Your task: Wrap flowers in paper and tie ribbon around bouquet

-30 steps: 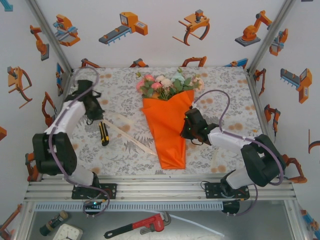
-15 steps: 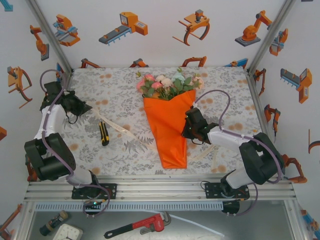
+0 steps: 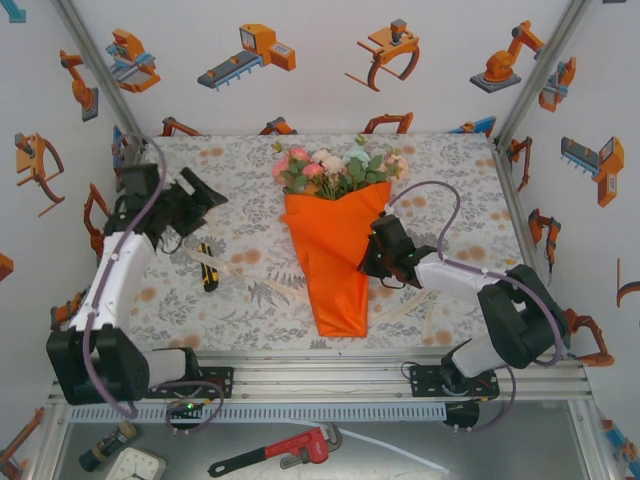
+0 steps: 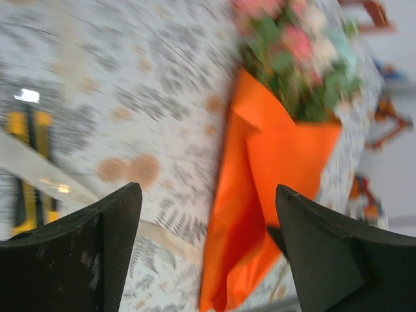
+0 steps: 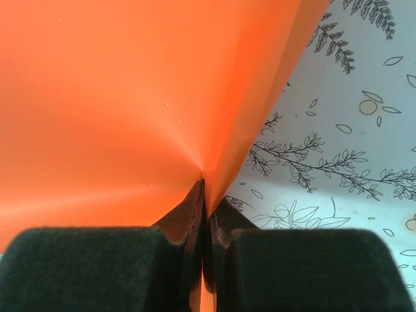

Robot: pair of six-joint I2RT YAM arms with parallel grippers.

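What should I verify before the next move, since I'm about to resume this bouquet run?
Right gripper shut on the bright-orange paper sheet edge: ok.
Left gripper open, empty: ok.
Pink, white and green artificial flowers seated in the paper cone: ok.
Thin cream-white fabric ribbon tied round the cone: not ok, it lies on the tablecloth.
Yellow-and-black utility knife clear of the ribbon: not ok, they cross.

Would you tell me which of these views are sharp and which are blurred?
Top external: sharp, evenly lit. Left wrist: motion blur smears the flowers, tablecloth and yellow utility knife, with a bright glint at the knife's top end. Right wrist: the paper and leaf print are crisp; the right hand's near pads look slightly soft.
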